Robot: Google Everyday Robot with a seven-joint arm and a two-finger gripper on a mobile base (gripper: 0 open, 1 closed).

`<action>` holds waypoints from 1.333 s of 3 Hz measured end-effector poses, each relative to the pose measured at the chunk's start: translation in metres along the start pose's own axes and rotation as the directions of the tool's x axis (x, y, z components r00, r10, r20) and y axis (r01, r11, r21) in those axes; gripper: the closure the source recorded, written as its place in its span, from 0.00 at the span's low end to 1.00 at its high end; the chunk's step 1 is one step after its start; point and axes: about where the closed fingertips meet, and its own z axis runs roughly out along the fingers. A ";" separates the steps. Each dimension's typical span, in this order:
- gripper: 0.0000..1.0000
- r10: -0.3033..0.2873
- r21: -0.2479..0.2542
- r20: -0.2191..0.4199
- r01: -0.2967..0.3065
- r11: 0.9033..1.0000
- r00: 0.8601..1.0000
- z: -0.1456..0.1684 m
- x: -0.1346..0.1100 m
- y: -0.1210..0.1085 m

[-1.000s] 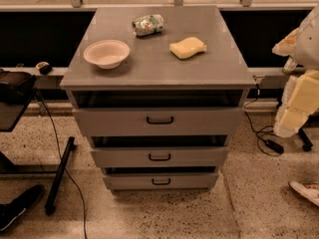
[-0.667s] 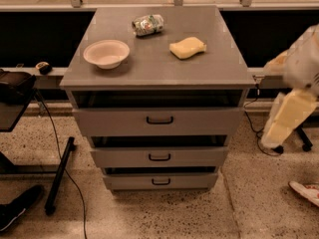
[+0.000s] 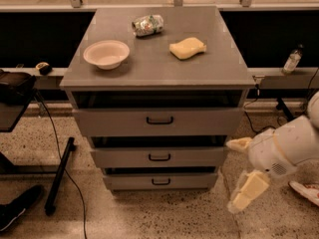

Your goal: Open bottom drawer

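Since a moment ago our arm has swung down and inward, so the gripper [image 3: 232, 176] now hangs low off the table's [image 3: 149, 68] right side, fingers spread wide and empty. Our bottom drawer [image 3: 129, 182] sits shut, lowest of three. Its handle [image 3: 160, 181] runs level and lies left of the fingers, at roughly their height. We likely need to come round to the front.

The gripper [image 3: 232, 176] has dropped lower and moved in, now near the bottom drawer's [image 3: 160, 181] right end.
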 end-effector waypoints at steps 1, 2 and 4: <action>0.00 -0.009 -0.045 0.026 0.010 0.999 1.000 0.019 0.012 0.010; 0.00 -0.067 0.018 0.034 0.066 0.998 0.997 0.032 0.016 -0.004; 0.00 -0.152 0.108 0.079 0.143 0.984 0.985 0.131 0.079 -0.062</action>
